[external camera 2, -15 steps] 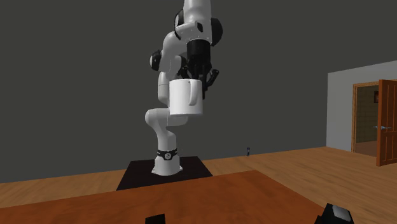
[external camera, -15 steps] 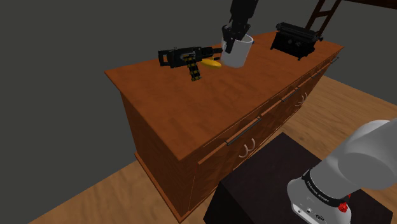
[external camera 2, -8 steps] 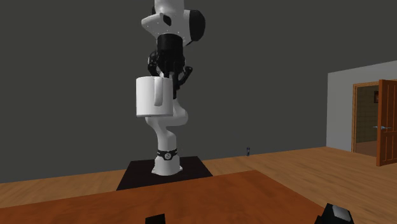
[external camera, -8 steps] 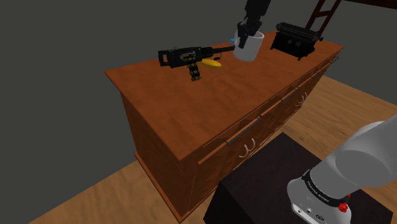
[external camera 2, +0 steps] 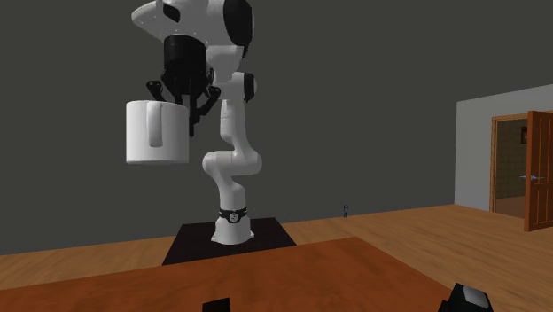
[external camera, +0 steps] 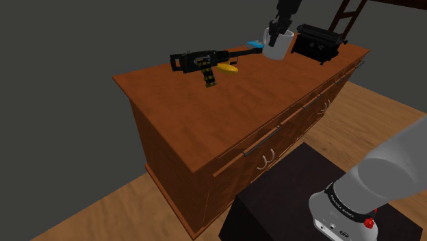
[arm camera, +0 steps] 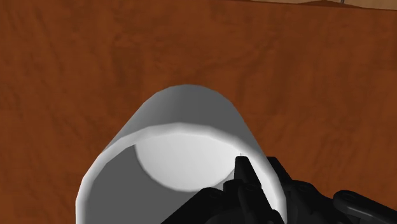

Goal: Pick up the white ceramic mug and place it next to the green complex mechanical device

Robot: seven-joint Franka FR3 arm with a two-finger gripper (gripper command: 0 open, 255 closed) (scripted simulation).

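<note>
Your gripper (external camera: 276,32) is clamping the rim of the white mug (external camera: 276,46). One black finger is reaching inside the cup and the other is pressing on the outside of its wall, as the wrist view shows at the gripper (arm camera: 245,170) and the mug (arm camera: 172,127). The mug is hanging upright directly beneath the gripper, mouth up. In the second exterior view the mug (external camera 2: 157,133) is hanging below the gripper (external camera 2: 189,105), with its handle facing that camera and its base clear of the wooden top (external camera 2: 266,275).

Under the gripper, the brown wooden dresser (external camera: 205,116) is spreading out. A black boxy machine (external camera: 317,41) is sitting just beside the gripper, toward the shoulder view's right, close to the mug but apart from it. On the gripper's other side, a long black gun-like device (external camera: 202,61) is lying on the dresser with a small yellow object (external camera: 229,68) against it. A small blue item (external camera: 256,45) is peeking out right next to the mug.
</note>
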